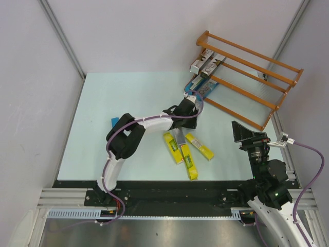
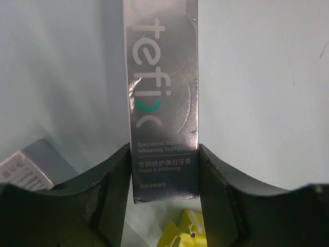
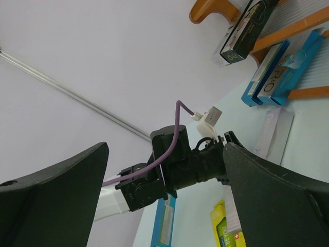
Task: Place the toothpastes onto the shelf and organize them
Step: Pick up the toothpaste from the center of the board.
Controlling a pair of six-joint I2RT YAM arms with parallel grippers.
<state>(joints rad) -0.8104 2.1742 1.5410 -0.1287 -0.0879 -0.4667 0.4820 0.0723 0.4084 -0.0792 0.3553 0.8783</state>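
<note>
Over pale mint tabletop [image 1: 103, 103], pinching silver-grey rectangular toothpaste carton [image 2: 162, 92] between left gripper [image 2: 163, 149] fingers; holding right gripper [image 3: 165, 149] wide open, gripping nothing, near orange-brown wooden railed shelf [image 1: 247, 50].

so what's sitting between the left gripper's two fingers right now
A silver-grey toothpaste carton lies lengthwise between the fingers of the left gripper, which sit against its two long sides. The left wrist view shows this.

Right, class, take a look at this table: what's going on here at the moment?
The left gripper has a silver toothpaste box between its fingers, pinched at both long sides. The right gripper hangs open and empty. Three yellow boxes lie loose on the table, while several other boxes already sit on the wooden shelf.
</note>
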